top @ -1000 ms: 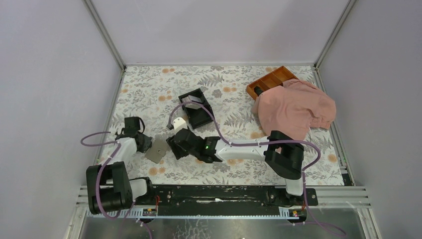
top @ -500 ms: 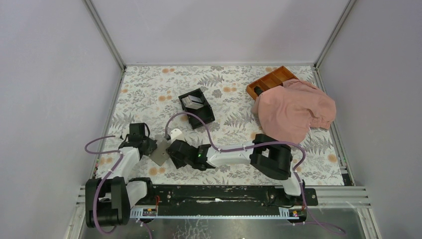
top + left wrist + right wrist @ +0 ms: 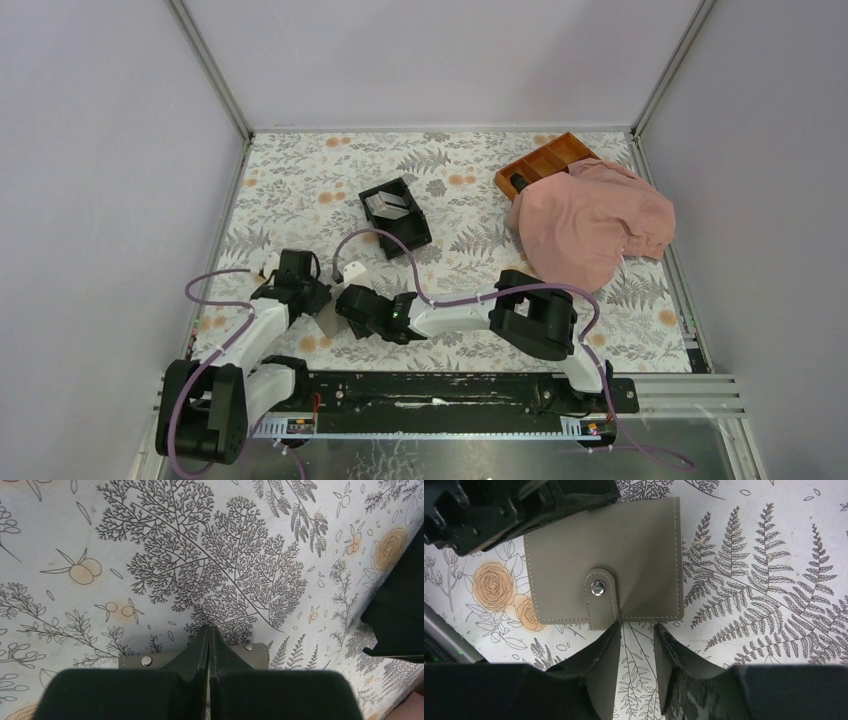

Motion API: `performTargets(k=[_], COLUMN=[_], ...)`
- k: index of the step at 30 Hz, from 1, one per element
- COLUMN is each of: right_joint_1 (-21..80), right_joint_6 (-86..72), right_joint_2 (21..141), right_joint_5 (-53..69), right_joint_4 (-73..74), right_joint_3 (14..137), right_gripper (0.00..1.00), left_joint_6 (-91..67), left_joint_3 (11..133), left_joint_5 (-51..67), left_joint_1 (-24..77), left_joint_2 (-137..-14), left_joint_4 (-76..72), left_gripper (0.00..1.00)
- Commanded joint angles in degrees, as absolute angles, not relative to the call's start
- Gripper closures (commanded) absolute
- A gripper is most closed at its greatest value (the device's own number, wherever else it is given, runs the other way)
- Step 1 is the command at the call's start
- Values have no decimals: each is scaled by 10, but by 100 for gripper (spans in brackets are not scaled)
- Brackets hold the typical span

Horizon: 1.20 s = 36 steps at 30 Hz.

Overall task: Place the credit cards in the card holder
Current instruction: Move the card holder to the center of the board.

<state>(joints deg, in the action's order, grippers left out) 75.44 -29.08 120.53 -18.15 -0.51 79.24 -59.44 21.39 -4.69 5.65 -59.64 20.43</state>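
Three walls surround floral, perhaps papered table bearing card holder.

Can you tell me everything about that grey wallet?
The card holder is a flat grey-taupe wallet, leather-like, with pale stitching round its edges. It is closed: a strap with a metal snap wraps over one edge. It lies flat on the floral table cover. The shut left hand overlaps one side; the partly closed right hand's tips sit at the strap edge.
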Motion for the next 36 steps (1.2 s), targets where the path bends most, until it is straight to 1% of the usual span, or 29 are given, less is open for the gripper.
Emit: performTargets(k=[1,15,25,36], right_joint_1=[752,699,665,648], right_joint_6=[-313,-319,-299,-285], right_joint_2=[1212,1184,1166,1153], right_joint_5=[-202,-197,-198,-207], right_joint_4=[-10,-45,-43,-27], right_joint_3=[810,750,721,703], right_gripper=[63,63,63,61], left_joint_6=[-618,-647,-663,-722], left_joint_3=[212,227,231,262], left_joint_5=[-61,-85,-98,-129], left_joint_1=[89,170,221,349], left_joint_2=[-611,-648,-665,-708], left_joint_4=[242,233,223,219], left_gripper=[100,100,100,100])
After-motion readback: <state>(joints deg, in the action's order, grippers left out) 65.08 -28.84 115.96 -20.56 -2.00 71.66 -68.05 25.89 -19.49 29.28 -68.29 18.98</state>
